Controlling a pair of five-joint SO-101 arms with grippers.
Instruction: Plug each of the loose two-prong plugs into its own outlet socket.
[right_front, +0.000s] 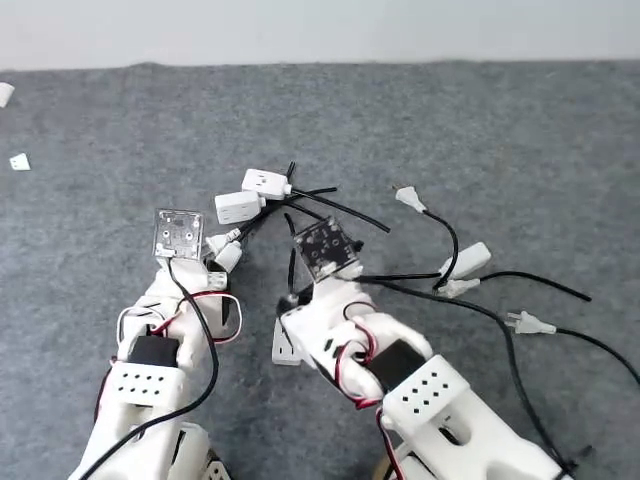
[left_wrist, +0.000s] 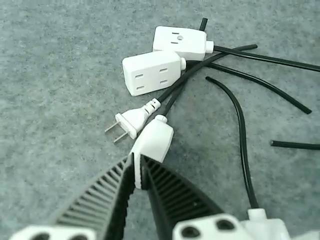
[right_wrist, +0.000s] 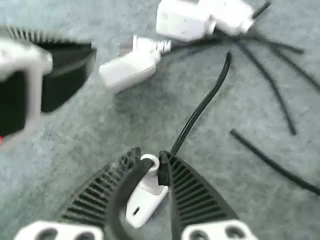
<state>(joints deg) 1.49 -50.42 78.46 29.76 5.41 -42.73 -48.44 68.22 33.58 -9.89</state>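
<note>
My left gripper is shut on the end of a white outlet socket, which lies on the grey carpet. A loose two-prong plug lies right beside that socket, prongs pointing away from it. Beyond them sit two more white sockets. My right gripper is shut on a white plug with a black cord. From above, the left gripper and the right gripper are close together.
Further loose plugs lie to the right on black cords. Another white socket lies there too, with a plug next to it. Cords cross the carpet between these. The left arm's gripper is near in the right wrist view.
</note>
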